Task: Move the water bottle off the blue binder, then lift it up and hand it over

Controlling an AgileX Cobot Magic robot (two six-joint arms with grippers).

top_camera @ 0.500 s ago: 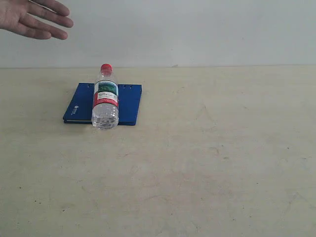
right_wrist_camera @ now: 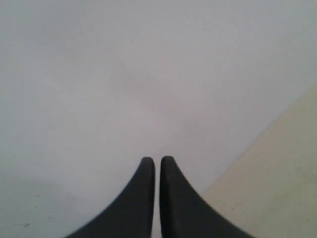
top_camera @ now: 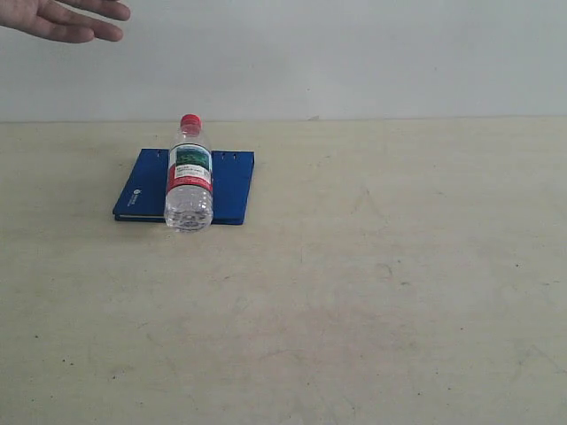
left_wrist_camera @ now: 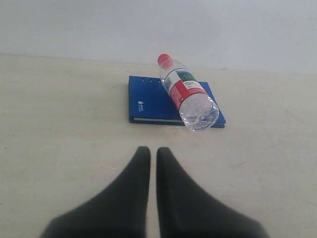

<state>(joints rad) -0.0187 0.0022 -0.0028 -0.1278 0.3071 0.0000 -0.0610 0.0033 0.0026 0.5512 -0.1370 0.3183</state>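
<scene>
The water bottle lies on its side across the blue binder, in the upper left of the exterior frame. Its red cap points toward the wall and its clear ribbed base toward the camera. The base seems to jut just past the binder's near edge, though the angle makes this hard to confirm. The binder lies closed and flat on the beige table, with its holes along the far edge. Neither has shifted since the earlier frame. A bare hand in the top left corner, fingers stretched rightward, now sits higher and further out of frame than before, well apart from the bottle. The left gripper, fingers pressed together and empty, faces the binder and bottle from well short of them. The right gripper, likewise pressed together and empty, faces the pale wall.
</scene>
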